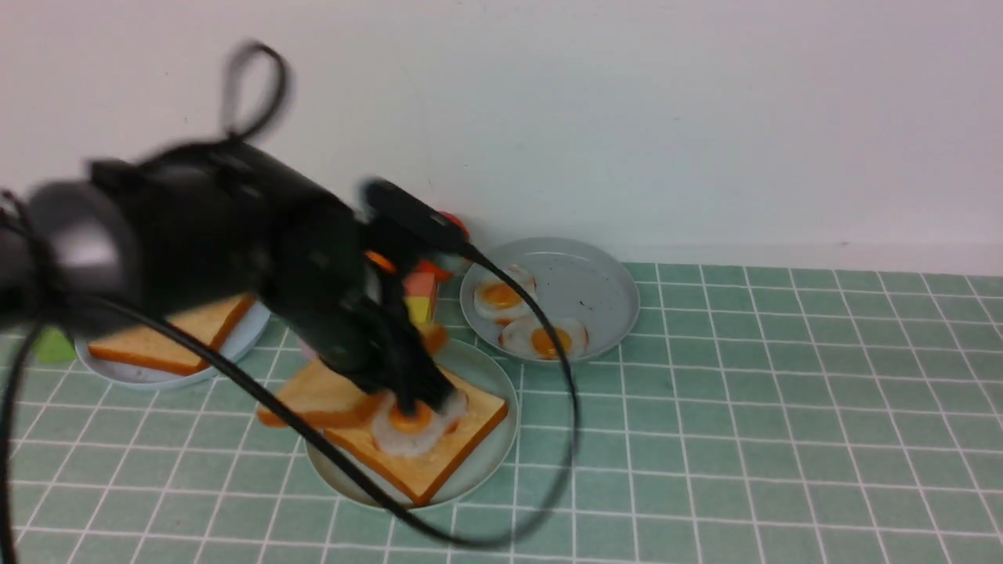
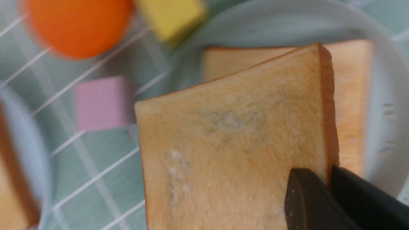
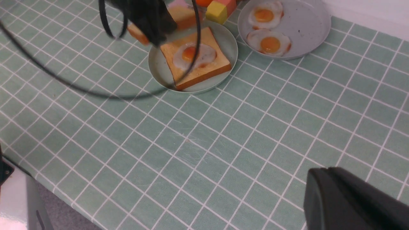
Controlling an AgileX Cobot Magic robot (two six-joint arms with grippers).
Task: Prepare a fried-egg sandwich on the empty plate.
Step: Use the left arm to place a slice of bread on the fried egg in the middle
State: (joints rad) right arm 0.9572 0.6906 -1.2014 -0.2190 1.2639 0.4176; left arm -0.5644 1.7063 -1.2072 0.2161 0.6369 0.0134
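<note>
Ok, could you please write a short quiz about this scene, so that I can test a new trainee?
1. True or false: the mint-green plate has nothing on it.
2. The left gripper has its jaws shut on: A) a spoon, B) a toast slice, C) a cup.
3. How many fried eggs lie on the blue-grey plate at the back right?

Key: 1 false; 2 B; 3 two.
</note>
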